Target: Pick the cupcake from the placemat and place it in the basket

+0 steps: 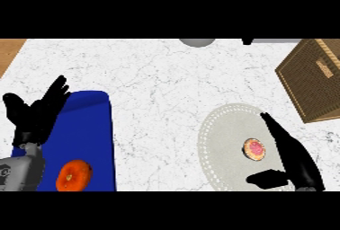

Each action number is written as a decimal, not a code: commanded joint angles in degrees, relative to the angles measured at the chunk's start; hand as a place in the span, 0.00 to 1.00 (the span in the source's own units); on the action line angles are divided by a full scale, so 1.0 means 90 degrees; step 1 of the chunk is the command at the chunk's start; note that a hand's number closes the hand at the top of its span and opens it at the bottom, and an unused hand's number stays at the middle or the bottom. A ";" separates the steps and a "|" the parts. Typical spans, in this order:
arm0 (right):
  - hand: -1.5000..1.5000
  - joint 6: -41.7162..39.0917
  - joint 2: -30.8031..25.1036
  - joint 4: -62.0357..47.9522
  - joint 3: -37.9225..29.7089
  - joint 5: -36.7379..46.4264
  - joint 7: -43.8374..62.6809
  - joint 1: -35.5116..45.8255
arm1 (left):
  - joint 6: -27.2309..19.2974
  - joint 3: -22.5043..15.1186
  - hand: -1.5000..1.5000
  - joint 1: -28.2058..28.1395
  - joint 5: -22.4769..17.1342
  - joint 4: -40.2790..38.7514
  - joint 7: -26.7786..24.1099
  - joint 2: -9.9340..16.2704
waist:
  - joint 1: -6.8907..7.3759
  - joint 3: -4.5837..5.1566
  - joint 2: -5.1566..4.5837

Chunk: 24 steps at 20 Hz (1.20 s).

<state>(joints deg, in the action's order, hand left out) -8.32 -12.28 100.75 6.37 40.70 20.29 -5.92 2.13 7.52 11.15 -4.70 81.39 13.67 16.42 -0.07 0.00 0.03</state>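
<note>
A small cupcake (254, 148) with pink frosting sits on a round pale lace placemat (225, 134) at the right of the counter. My right hand (295, 157) is open just to the cupcake's right, fingers straight and pointing away, thumb (266, 179) stretched out below the cupcake; I see no contact. The woven brown basket (315, 78) stands at the far right edge, beyond the placemat. My left hand (36, 114) is open at the left edge, fingers up, resting over a blue mat.
A blue mat (90, 134) lies at the left with an orange fruit (73, 175) on its near end. A grey round object (197, 42) shows at the counter's far edge. A wooden strip (10, 51) borders the far left.
</note>
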 commanded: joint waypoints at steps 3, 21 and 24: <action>1.00 0.0069 -0.0236 -0.0621 0.0474 0.0733 -0.0558 -0.0152 | -0.0015 0.0132 0.50 0.0387 0.0003 -0.0128 0.0157 0.0018 | -0.0007 -0.0001 -0.0009; 1.00 0.1732 0.1356 -0.3136 -0.1255 0.1977 0.4264 0.4073 | 0.0278 -0.0306 0.50 0.0656 0.0191 0.0027 0.0104 -0.0271 | 0.0886 0.0010 -0.0315; 1.00 0.2048 0.1360 -0.3954 -0.1548 0.2196 0.4794 0.4955 | 0.0401 -0.0249 0.50 0.0728 0.0063 -0.0066 0.0093 -0.0246 | 0.1019 0.0008 -0.0349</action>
<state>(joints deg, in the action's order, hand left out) 6.35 -0.60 72.53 -4.37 57.91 54.97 29.36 4.69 5.33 16.33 -3.38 81.28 14.43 14.08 7.48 0.08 -2.65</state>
